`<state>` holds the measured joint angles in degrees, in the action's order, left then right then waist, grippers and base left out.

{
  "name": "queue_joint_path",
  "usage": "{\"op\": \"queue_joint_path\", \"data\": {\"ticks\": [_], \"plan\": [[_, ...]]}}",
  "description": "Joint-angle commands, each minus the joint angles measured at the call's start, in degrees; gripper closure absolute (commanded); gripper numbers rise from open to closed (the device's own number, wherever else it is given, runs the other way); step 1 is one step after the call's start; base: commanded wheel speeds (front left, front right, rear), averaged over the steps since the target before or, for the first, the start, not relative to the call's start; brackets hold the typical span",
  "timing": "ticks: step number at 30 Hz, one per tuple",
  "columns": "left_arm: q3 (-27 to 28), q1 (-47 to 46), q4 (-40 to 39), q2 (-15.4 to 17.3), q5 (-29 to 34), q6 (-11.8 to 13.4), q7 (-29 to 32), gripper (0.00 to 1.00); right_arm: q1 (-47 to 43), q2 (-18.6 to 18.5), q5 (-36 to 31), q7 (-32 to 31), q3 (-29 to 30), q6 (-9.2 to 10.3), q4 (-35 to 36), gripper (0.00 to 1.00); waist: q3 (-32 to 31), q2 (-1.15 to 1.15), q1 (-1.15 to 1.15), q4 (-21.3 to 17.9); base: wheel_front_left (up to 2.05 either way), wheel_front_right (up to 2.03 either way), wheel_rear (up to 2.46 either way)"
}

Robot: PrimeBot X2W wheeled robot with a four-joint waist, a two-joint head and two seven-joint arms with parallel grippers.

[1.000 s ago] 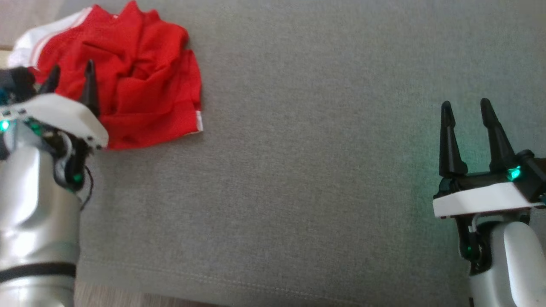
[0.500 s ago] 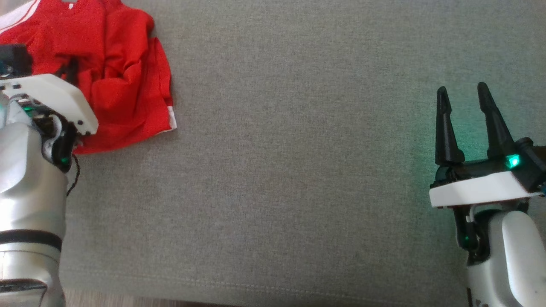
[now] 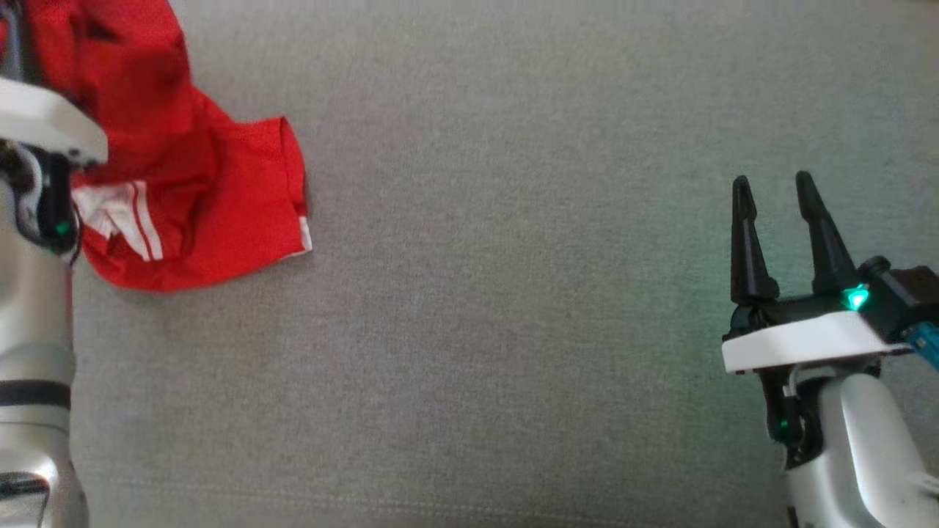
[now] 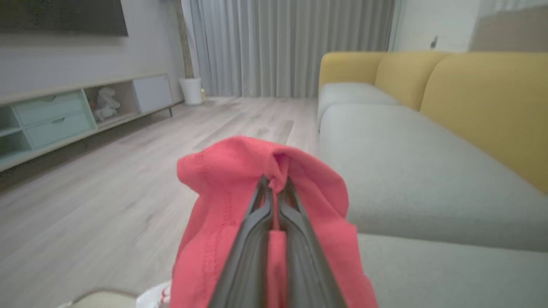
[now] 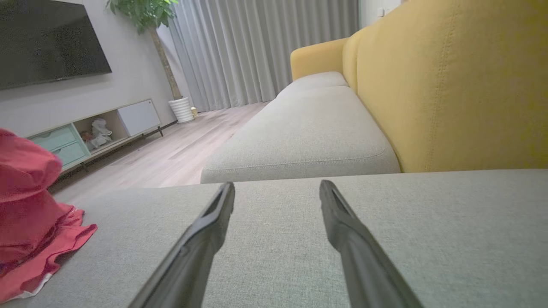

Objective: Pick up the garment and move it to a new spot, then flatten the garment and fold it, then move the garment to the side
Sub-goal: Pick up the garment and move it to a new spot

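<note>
Ok, status. The work surface is the grey seat cushion (image 3: pixel 513 293) of a sofa, with the yellow backrest (image 5: pixel 449 85) behind it. The wrist views also show wood floor (image 4: pixel 107 192), a TV (image 5: pixel 47 38) and a low cabinet (image 4: pixel 55 119) in the background.

The red garment (image 3: pixel 198 191) sits at the far left of the cushion in the head view, bunched, not flat. Its upper part is pulled up into a peak, while the lower part and hem rest on the cushion. Right wrist view agrees: a raised red heap at its left edge, bottom folds on the grey fabric.

Left gripper (image 4: pixel 276 184): fingers pressed together, pinching a fold of the garment right at the tips, cloth draping down both sides. Right gripper (image 3: pixel 772 180): fingers spread with nothing between them, parked over bare cushion well apart from the garment.

Progress, my read: step one only. The grip is made and the cloth is partly off the surface, but the carry to a new spot isn't done. Flatten, fold and move to the side are all left. The stretch of cushion between the arms looks like enough room to lay it out.

Writing: none readable. The garment has white stripes (image 3: pixel 147 224) and a white hem edge (image 3: pixel 304 235), but no logo or label I can make out. TV screen is dark.
</note>
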<state>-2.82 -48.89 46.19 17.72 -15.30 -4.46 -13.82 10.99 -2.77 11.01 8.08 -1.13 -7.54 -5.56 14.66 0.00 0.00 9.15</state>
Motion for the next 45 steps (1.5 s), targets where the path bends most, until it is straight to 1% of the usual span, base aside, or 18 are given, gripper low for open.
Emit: {"op": "queue_joint_path", "data": {"ticks": [1, 6, 7, 9, 16, 18, 19, 24, 27, 29, 30, 31, 34, 35, 37, 39, 41, 45], "plan": [[1.7, -1.8, -4.1, 3.2, -0.1, 0.6, -0.9, 1.0, 0.2, -0.1, 0.6, 0.8, -1.4, 0.05, 1.2, 0.0, -2.2, 0.0, 0.0, -0.7, 0.0, 0.0, 0.0], [1.1, 0.5, -15.3, 1.4, 0.2, 1.0, -1.1, 1.0, 0.0, -0.1, 2.1, 2.4, -1.8, 0.05, -1.2, 0.0, -5.6, 0.0, 0.0, -1.8, 0.0, 0.0, 0.0], [-0.2, 1.6, -19.4, 0.2, 0.5, 1.0, -0.7, 1.0, 0.2, -0.1, 2.5, 2.9, -1.9, 0.05, -1.9, 0.0, -6.8, 0.0, 0.0, -2.5, 0.0, 0.0, 0.0], [-1.7, 2.5, -23.3, -1.2, 0.6, 1.0, 1.0, 1.0, 0.5, -0.1, 2.7, 3.4, -1.6, 0.05, -2.3, 0.0, -7.6, 0.0, 0.0, -3.3, 0.0, 0.0, 0.0], [-7.9, 4.2, -34.0, -7.8, 0.9, 2.2, 7.5, 1.0, 2.6, -0.1, 2.0, 4.1, 3.2, 0.05, -1.6, 0.0, -7.2, 0.0, 0.0, -7.0, 0.0, 0.0, 0.0], [-10.6, 4.2, -35.4, -9.8, 1.7, 2.4, 8.5, 1.0, 3.4, -0.1, 1.4, 3.8, 4.3, 0.05, -0.7, 0.0, -6.2, 0.0, 0.0, -8.5, 0.0, 0.0, 0.0], [-10.6, 4.2, -35.4, -9.8, 1.7, 2.4, 8.5, 1.0, 3.4, -0.1, 1.4, 3.8, 4.3, 0.05, -0.7, 0.0, -6.2, 0.0, 0.0, -8.5, 0.0, 0.0, 0.0], [-16.3, 4.4, -34.4, -13.6, 1.9, 3.8, 8.0, 1.0, 5.2, -0.1, 0.7, 3.3, 6.8, 0.05, 1.4, 0.0, -3.6, 0.0, 0.0, -13.0, 0.0, 0.0, 0.0], [-20.3, 3.9, -31.9, -14.6, 0.4, 5.3, 6.2, 1.0, 5.9, -0.1, 0.6, 3.4, 7.8, 0.05, 2.2, 0.0, -2.2, 0.0, 0.0, -15.7, 0.0, 0.0, 0.0], [-24.3, 3.6, -29.5, -14.8, -1.9, 6.5, 5.3, 1.0, 6.4, -0.1, 0.8, 3.5, 7.9, 0.05, 2.4, 0.0, -1.6, 0.0, 0.0, -17.5, 0.0, 0.0, 0.0], [-27.1, 3.5, -28.0, -14.8, -3.4, 7.1, 5.4, 0.96, 6.5, -0.1, 1.0, 3.6, 7.9, 0.05, 2.4, 0.0, -1.5, 0.0, 0.0, -18.3, 0.0, 0.0, 0.0], [-29.9, 3.3, -26.6, -14.8, -4.9, 7.5, 5.6, 0.0, 6.7, -0.1, 1.2, 3.7, 7.7, 0.05, 2.4, 0.0, -1.3, 0.0, 0.0, -19.1, 0.0, 0.0, 0.0], [-37.0, 2.6, -23.7, -14.8, -9.7, 8.7, 4.2, 0.0, 6.9, -0.1, 1.8, 4.1, 7.1, 0.05, 2.2, 0.0, -0.7, 0.0, 0.0, -20.7, 0.0, 0.0, 0.0], [-38.7, 2.3, -22.9, -14.8, -10.8, 9.2, 3.5, 0.0, 6.9, -0.1, 1.9, 4.2, 7.0, 0.05, 2.1, 0.0, -0.6, 0.0, 0.0, -20.8, 0.0, 0.0, 0.0], [-40.0, 1.5, -21.4, -14.8, -13.0, 10.6, 2.0, 0.0, 6.8, -0.1, 2.1, 4.5, 7.0, 0.05, 1.9, 0.0, -0.5, 0.0, 0.0, -20.7, 0.0, 0.0, 0.0], [-39.4, 0.8, -20.0, -14.8, -14.3, 12.0, 0.6, 0.0, 6.5, -0.1, 2.1, 4.8, 6.9, 0.05, 1.6, 0.0, -0.8, 0.0, 0.0, -19.9, 0.0, 0.0, 0.0], [-37.5, 0.3, -18.9, -14.7, -14.5, 13.0, -0.4, 0.0, 6.0, -0.1, 1.9, 5.0, 7.0, 0.05, 1.3, 0.0, -1.4, 0.0, 0.0, -18.5, 0.0, 0.0, 0.0], [-33.1, 1.5, -19.8, -11.8, -13.6, 13.5, -1.1, 0.0, 4.8, -0.1, 0.9, 5.0, 7.0, 0.05, 0.8, 0.0, -3.4, 0.0, 0.0, -14.5, 0.0, 0.0, 0.0]]}}
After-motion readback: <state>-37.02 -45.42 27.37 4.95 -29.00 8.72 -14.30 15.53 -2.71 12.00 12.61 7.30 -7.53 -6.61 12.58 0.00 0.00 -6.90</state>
